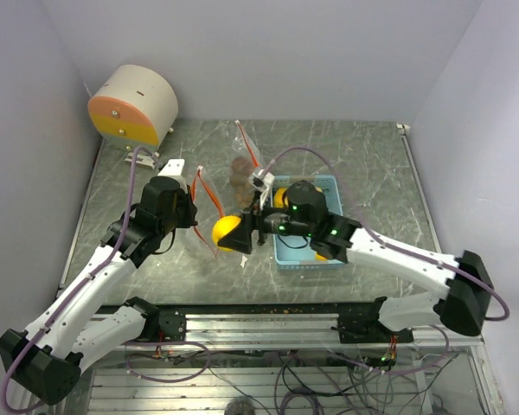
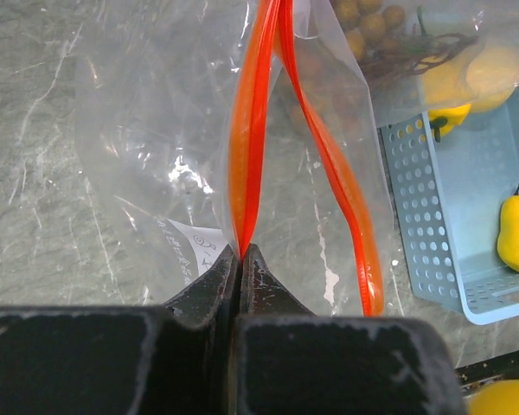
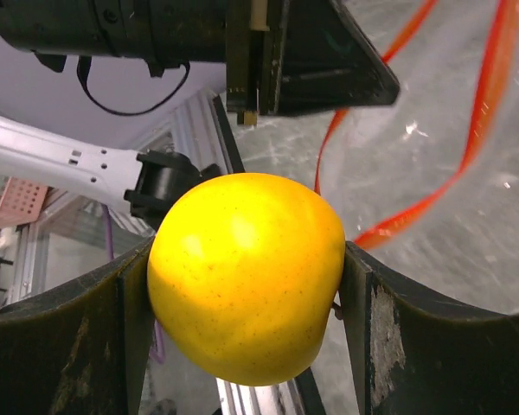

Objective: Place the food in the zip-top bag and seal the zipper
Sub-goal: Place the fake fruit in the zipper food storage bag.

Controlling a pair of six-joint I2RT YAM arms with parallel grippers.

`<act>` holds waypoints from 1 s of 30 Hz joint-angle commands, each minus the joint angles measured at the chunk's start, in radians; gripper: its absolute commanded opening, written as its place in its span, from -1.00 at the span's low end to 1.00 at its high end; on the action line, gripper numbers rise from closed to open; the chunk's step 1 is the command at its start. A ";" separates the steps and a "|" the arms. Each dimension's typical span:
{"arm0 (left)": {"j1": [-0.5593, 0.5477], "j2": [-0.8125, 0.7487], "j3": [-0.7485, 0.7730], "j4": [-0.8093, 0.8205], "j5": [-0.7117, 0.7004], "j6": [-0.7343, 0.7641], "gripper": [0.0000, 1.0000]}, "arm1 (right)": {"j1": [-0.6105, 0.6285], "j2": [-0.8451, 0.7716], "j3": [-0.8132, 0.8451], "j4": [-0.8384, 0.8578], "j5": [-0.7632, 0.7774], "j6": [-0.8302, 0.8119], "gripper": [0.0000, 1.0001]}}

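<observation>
Grey marbled table (image 1: 372,156) and plain white walls form the work area.

Left wrist view: the left gripper (image 2: 240,259) has its jaws pressed together on the orange-red zipper strip (image 2: 245,147) of the clear bag (image 2: 147,130). That strip rises straight ahead of the fingertips. The second strip curves away to their right, leaving the mouth parted. This view shows the light blue tray (image 2: 424,199) to the right of the bag, holding a yellow pear (image 2: 517,233). It also shows a cluster of small brown balls (image 2: 368,22) far ahead, seen through the plastic.

Right wrist view: the right gripper (image 3: 246,259) is clamped on a yellow fruit (image 3: 242,277), one finger against each side. The fruit is round, smooth, glossy and finely speckled, with a deeper yellow toward its lower side. Both strips lie just beyond it.

Top view alone shows the fruit held above the table, between the two grippers, just beside the strip pinched by the left gripper.
</observation>
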 commanded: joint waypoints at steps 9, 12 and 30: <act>0.003 -0.076 0.028 -0.016 0.094 -0.017 -0.86 | 0.003 0.251 0.050 0.412 -0.011 0.049 -0.04; 0.003 -0.122 0.034 -0.040 0.117 -0.029 -0.86 | 0.001 0.280 0.058 0.408 0.058 0.034 -0.04; 0.003 -0.190 -0.038 0.013 0.219 -0.089 -0.86 | 0.039 0.400 0.275 0.057 0.364 -0.044 0.99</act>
